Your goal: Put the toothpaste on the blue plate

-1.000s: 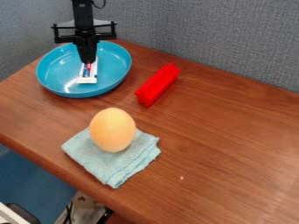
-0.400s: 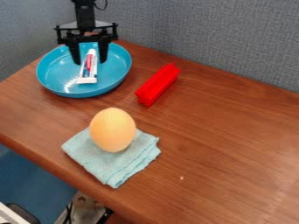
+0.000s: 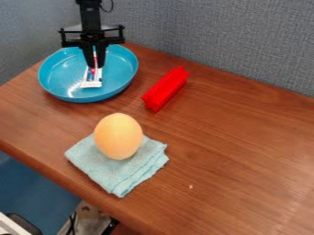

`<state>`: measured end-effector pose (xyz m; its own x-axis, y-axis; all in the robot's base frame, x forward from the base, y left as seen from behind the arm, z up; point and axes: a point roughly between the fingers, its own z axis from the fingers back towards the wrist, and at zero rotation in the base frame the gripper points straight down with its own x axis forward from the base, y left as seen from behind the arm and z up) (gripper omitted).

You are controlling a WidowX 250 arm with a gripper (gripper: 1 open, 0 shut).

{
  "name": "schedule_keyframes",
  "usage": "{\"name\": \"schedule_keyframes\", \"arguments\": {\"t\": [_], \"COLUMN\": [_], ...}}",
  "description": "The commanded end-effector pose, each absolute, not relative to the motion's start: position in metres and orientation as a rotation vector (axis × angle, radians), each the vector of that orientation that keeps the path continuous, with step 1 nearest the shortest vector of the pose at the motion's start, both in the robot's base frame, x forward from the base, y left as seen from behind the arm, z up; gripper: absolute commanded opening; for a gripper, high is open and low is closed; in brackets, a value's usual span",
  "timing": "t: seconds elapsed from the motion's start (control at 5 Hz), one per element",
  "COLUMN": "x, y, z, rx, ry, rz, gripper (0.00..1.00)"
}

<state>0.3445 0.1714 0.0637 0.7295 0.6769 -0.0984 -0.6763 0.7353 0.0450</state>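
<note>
One wooden counter (image 3: 227, 151), polished brown, beneath a late-stage toothpaste delivery, judging by the tube's place within its target. Toward the far left corner, the round blue plate (image 3: 58, 88), shallow and raised at the rim. Nearer the front edge, a folded light-blue cloth (image 3: 138, 171), well apart from the plate and beneath an orange egg (image 3: 117, 137). To the right of the plate, a red block (image 3: 164, 88), lying aslant and safely outside the working area.

Above the plate, black jaws, pointed down and close together at the upper end of the toothpaste (image 3: 92, 80). Clamped on the tube or merely beside it: impossible to tell from this angle. Within the plate's rim, the small white tube, lengthwise toward the front, with red and blue print partly hidden by the jaws.

Probable step in hand: settling and freeing the toothpaste. For a clean finish, keep the tube well inside the raised rim and low against the plate's floor before any release. Spread the jaws evenly, only enough to clear both sides, then lift straight up and slowly. Avoid sideways travel, likely to drag the light tube or nudge the plate. Check for clinging before moving away.
</note>
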Motion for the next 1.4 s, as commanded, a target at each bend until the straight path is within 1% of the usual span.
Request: {"name": "schedule_keyframes", "arguments": {"t": [0.0,0.2,0.4,0.6,0.8,1.0,1.2], "x": [0.353,0.355,0.356,0.357,0.358,0.36,0.359], "y": [0.176,0.177,0.178,0.179,0.18,0.181,0.182], "z": [0.08,0.077,0.076,0.074,0.073,0.071,0.07], "rx": [0.013,0.017,0.021,0.025,0.03,0.034,0.031], "ry": [0.048,0.046,0.044,0.041,0.04,0.039,0.044], "rz": [0.738,0.737,0.736,0.732,0.728,0.728,0.732], "gripper": [1.0,0.0,0.0,1.0,1.0,0.0,1.0]}}
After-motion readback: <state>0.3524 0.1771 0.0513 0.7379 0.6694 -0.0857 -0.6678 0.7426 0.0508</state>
